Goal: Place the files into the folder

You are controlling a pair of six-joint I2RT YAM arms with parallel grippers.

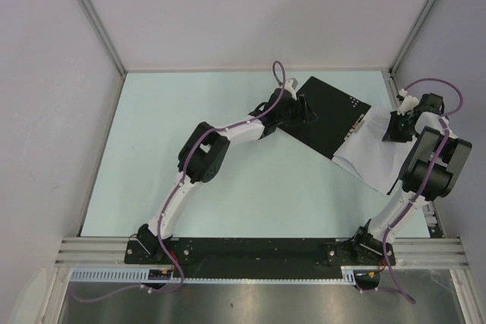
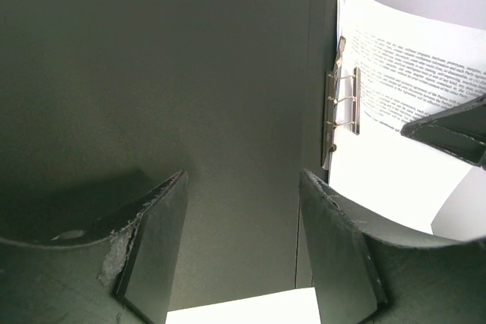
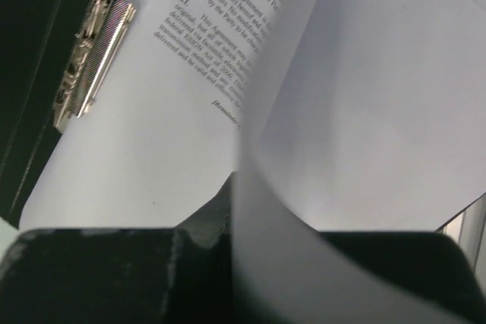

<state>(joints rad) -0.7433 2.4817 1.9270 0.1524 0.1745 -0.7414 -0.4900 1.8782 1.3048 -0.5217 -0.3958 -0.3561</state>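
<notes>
The folder (image 1: 326, 121) lies open at the back right, black inside up, with small white dots (image 1: 355, 102) and a metal clip (image 2: 342, 104) at its spine. The files (image 1: 370, 158) lie on its right half; the top flat sheet bears black text (image 2: 414, 70). My left gripper (image 1: 305, 109) is open, its fingers (image 2: 156, 237) spread just over the black left flap (image 2: 190, 73), holding nothing. My right gripper (image 1: 398, 128) is shut on the edge of a nearly blank sheet (image 3: 357, 111), which curls up over the text sheet (image 3: 205, 43). The red outside is hidden.
The pale green tabletop (image 1: 209, 199) is enclosed by grey walls. An aluminium rail (image 1: 429, 218) runs along the right edge close to my right arm. A slotted rail (image 1: 228, 252) carries both arm bases at the near edge.
</notes>
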